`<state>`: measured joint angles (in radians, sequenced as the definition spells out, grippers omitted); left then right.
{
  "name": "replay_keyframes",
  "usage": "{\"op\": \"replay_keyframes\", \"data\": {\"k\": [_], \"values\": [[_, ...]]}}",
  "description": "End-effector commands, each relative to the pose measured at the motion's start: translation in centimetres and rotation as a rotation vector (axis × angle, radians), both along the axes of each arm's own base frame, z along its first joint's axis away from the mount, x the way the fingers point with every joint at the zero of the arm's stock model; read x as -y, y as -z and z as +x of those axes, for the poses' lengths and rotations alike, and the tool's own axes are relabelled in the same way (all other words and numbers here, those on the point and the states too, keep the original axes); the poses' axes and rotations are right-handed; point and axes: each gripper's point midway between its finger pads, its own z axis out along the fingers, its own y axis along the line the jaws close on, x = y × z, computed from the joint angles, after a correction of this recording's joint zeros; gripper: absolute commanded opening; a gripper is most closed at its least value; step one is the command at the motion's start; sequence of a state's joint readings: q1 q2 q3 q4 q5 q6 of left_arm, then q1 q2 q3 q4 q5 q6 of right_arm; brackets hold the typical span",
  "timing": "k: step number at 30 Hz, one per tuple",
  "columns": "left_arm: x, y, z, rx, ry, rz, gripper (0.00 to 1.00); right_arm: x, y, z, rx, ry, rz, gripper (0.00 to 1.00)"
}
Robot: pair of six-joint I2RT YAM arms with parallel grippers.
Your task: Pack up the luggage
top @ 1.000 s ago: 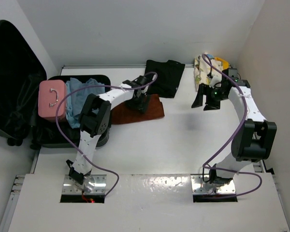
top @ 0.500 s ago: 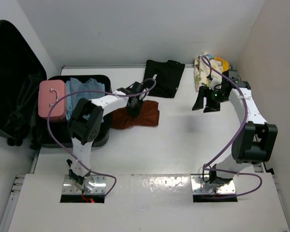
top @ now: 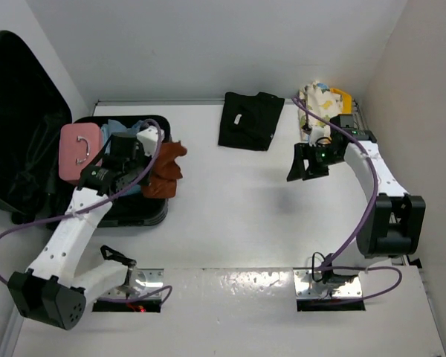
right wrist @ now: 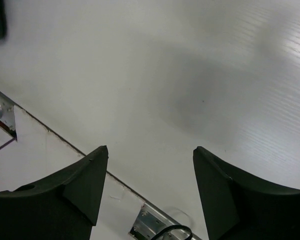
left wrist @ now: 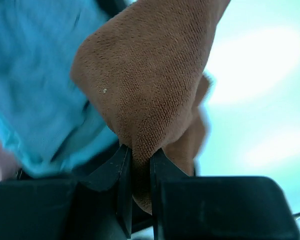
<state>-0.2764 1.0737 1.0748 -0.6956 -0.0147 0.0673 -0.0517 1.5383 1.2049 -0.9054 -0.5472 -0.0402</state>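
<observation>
The luggage (top: 18, 104) is standing open at the left end of the table (top: 230, 216), its lid leaning back against the wall and its base lying flat, holding a blue garment (top: 126, 130) and a pink vanity case (top: 78, 152). A folded black garment (top: 250, 119) is lying near the back wall. The left gripper (left wrist: 139, 162) is pinching a brown cloth (top: 166, 167) between nearly closed jaws, dangling it at the luggage's right edge. The right gripper (right wrist: 150, 150) is hovering over bare table, jaws spread wide, gripping nothing.
</observation>
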Motion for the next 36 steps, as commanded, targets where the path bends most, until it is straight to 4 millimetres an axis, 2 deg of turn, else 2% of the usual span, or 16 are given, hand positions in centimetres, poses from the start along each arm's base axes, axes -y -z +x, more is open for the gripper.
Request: {"op": "replay_keyframes", "data": {"k": [1, 6, 10, 12, 13, 16, 18, 22, 23, 26, 29, 30, 32, 33, 34, 36], "values": [[-4.3, 4.0, -1.9, -0.158, -0.056, 0.102, 0.0, -1.7, -0.8, 0.0, 0.052, -0.082, 0.036, 0.69], [-9.4, 6.8, -1.9, -0.237, -0.082, 0.282, 0.0, -3.6, -0.9, 1.1, 0.044, -0.134, 0.052, 0.69], [-14.3, 10.4, -5.8, -0.347, -0.042, 0.467, 0.0, -4.5, -1.4, 2.0, 0.059, -0.158, 0.054, 0.69], [-15.7, 10.4, -6.8, -0.321, -0.038, 0.512, 0.0, -4.6, -1.2, 2.0, 0.048, -0.163, 0.056, 0.69], [-16.9, 11.4, -8.0, -0.351, -0.03, 0.551, 0.0, -4.8, -1.1, 2.0, 0.047, -0.167, 0.058, 0.69], [-19.6, 11.5, -9.3, -0.334, -0.074, 0.645, 0.0, -5.1, -0.6, 2.0, 0.029, -0.175, 0.06, 0.69], [-21.2, 11.2, -9.0, -0.307, -0.111, 0.706, 0.0, -5.4, -0.7, 1.9, 0.033, -0.182, 0.061, 0.69], [-25.6, 8.9, -8.8, -0.252, -0.227, 0.849, 0.0, -5.7, -0.5, 2.1, 0.031, -0.191, 0.061, 0.69], [-27.3, 9.1, -9.5, -0.294, -0.273, 0.891, 0.0, -5.9, -0.6, 2.2, 0.033, -0.196, 0.061, 0.69], [-30.1, 9.1, -9.1, -0.336, -0.343, 0.921, 0.0, -6.2, -0.7, 2.4, 0.034, -0.196, 0.069, 0.69], [-31.6, 9.7, -9.2, -0.392, -0.374, 0.894, 0.02, -6.1, -0.7, 2.6, 0.037, -0.195, 0.066, 0.69], [-31.8, 9.8, -8.1, -0.38, -0.361, 0.857, 0.09, -6.2, -0.6, 2.5, 0.033, -0.198, 0.066, 0.69], [-31.2, 10.1, -8.0, -0.397, -0.301, 0.784, 0.17, -6.0, -0.6, 2.5, 0.032, -0.2, 0.061, 0.69], [-30.7, 9.3, -6.7, -0.343, -0.262, 0.736, 0.21, -6.1, -0.7, 2.5, 0.038, -0.208, 0.055, 0.7], [-29.4, 9.4, -7.0, -0.356, -0.2, 0.69, 0.33, -6.0, -0.8, 2.6, 0.041, -0.204, 0.053, 0.71], [-27.2, 7.2, -5.2, -0.235, -0.107, 0.614, 0.4, -5.8, -0.9, 2.5, 0.051, -0.206, 0.043, 0.73]]}}
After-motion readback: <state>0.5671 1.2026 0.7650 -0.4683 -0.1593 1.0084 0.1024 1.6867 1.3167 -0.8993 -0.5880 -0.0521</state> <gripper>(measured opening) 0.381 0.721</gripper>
